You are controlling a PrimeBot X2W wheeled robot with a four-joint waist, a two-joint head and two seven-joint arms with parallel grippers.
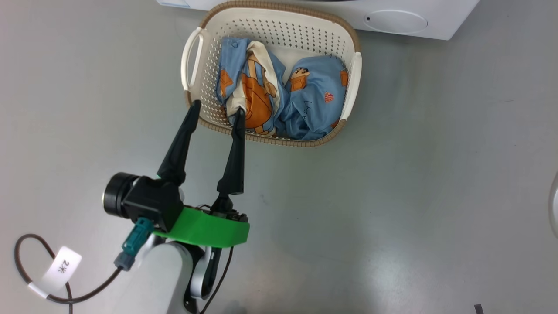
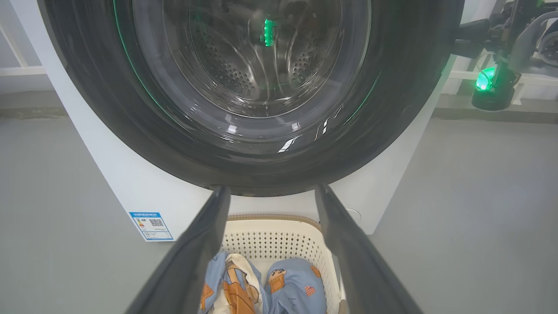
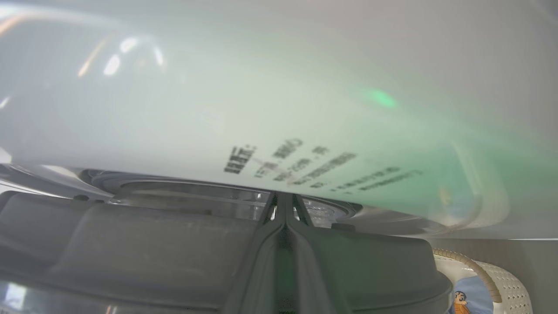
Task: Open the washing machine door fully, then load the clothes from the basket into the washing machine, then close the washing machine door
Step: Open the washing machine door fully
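Note:
The basket [image 1: 198, 93] sits on the grey floor in front of the washing machine [image 1: 436, 13], with the clothes [image 1: 279, 98] bunched inside. My left gripper [image 1: 217, 109] hovers open over the basket's near left rim, nothing between its fingers. In the left wrist view the washing machine door [image 2: 109, 109] looks flat against the white front, above the basket [image 2: 279, 235] and clothes [image 2: 287, 288], and the left gripper [image 2: 270, 192] points at its lower edge. My right gripper [image 3: 283, 205] is shut, its tips at the seam between the door frame [image 3: 130, 253] and the white panel; the right gripper [image 2: 462, 35] touches the door's right edge.
Bare grey floor lies on both sides of the basket. A blue label [image 2: 151, 225] is on the machine's lower left front and a round white cap [image 1: 394, 21] on its lower right. A looped cable [image 1: 26, 261] with a white tag hangs by my left arm.

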